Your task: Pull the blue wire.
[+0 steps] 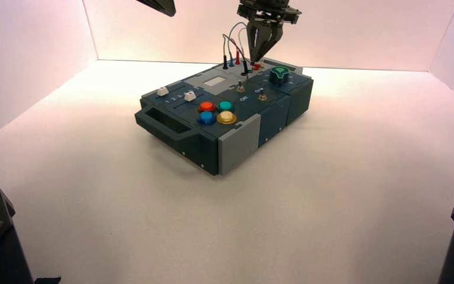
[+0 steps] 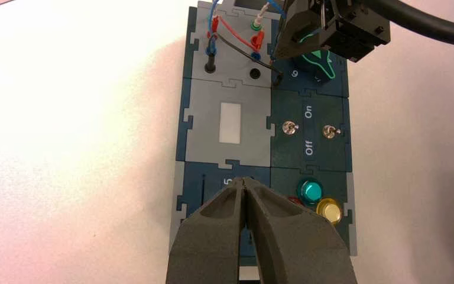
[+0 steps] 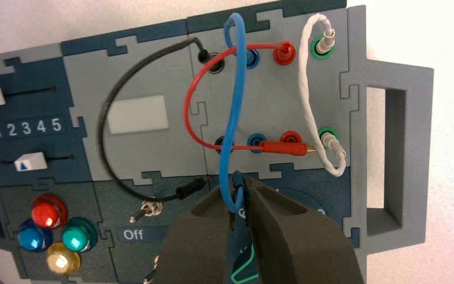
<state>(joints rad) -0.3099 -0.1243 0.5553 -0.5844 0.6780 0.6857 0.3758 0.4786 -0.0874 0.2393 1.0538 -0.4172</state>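
The right gripper [image 1: 253,61] is at work near twelve o'clock in the high view. Its arm enters from the top edge, and the wrist stands above the fingertips, with the gripper angled steeply down toward seven o'clock. Its two dark fingers are closed together at the tips in the right wrist view. The left gripper [image 1: 173,13] waits up at eleven o'clock, mostly out of the high view, tilted toward four o'clock, its fingers pressed together.

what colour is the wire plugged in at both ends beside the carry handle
White, clearest in the right wrist view.
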